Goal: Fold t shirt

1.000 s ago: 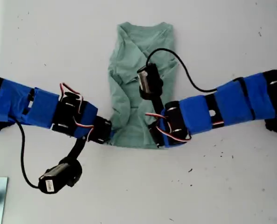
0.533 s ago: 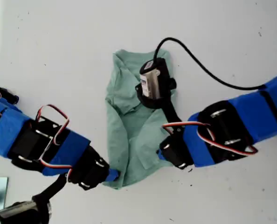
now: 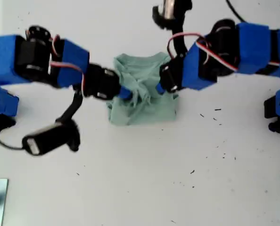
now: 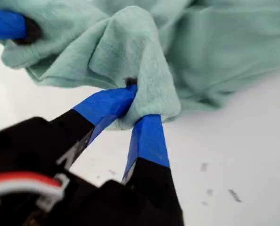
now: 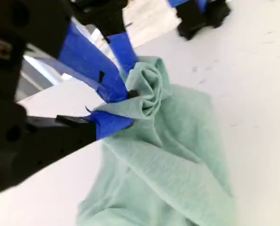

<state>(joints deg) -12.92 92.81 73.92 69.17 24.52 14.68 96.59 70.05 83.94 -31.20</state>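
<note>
Exterior view shows the wrinkled pale green cotton t shirt (image 3: 142,92) bunched up in the middle of the white table (image 3: 140,188), between my two blue arms. My first gripper (image 4: 137,106) pinches a fold of it tight. My second gripper (image 5: 119,110) bites another fold — both clamp cloth. The shirt looks soft, light and floppy, so I think it will sag and slide. Best to grab it at the edges or corners, not the thick lump.
</note>
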